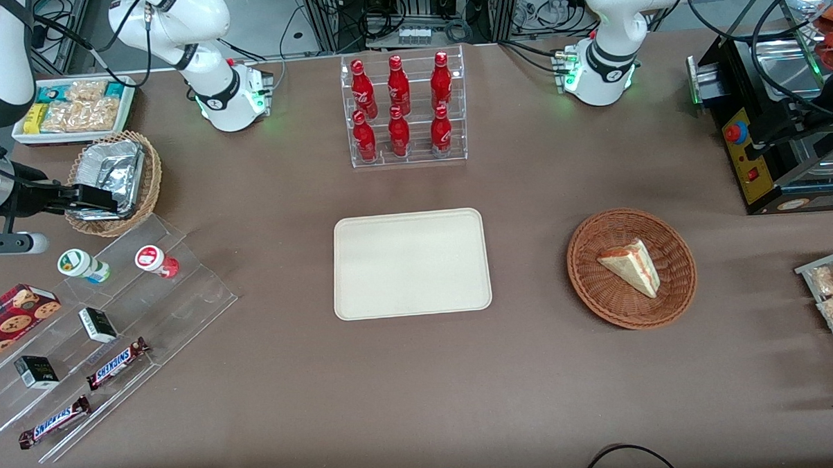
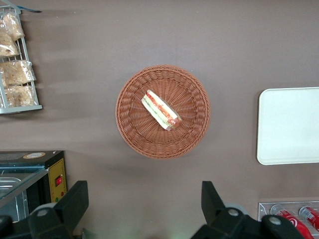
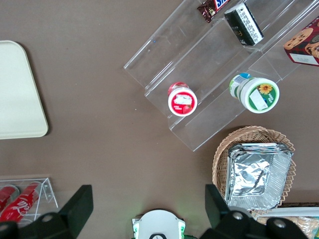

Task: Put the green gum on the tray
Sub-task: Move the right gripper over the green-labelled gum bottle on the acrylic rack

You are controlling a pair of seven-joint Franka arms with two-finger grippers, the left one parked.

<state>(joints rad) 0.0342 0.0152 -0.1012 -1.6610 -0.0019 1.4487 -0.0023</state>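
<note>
The green gum [image 1: 81, 265], a small white bottle with a green-and-white lid, lies on the top step of a clear acrylic stand [image 1: 183, 297] toward the working arm's end of the table. It also shows in the right wrist view [image 3: 255, 93]. The cream tray [image 1: 412, 263] lies flat at the table's middle; a corner of it shows in the right wrist view [image 3: 17, 89]. My right gripper [image 1: 95, 198] hangs open and empty above the table, over a foil-filled basket, farther from the front camera than the gum. Its fingers stand wide apart [image 3: 148, 201].
A red-lidded bottle [image 1: 155, 260] lies beside the green gum on the next step down. The lower steps also hold small black boxes [image 1: 98, 324] and Snickers bars [image 1: 118, 362]. A wicker basket with a foil container [image 1: 113, 182] sits under the gripper. A rack of red bottles [image 1: 404, 110] stands farther back.
</note>
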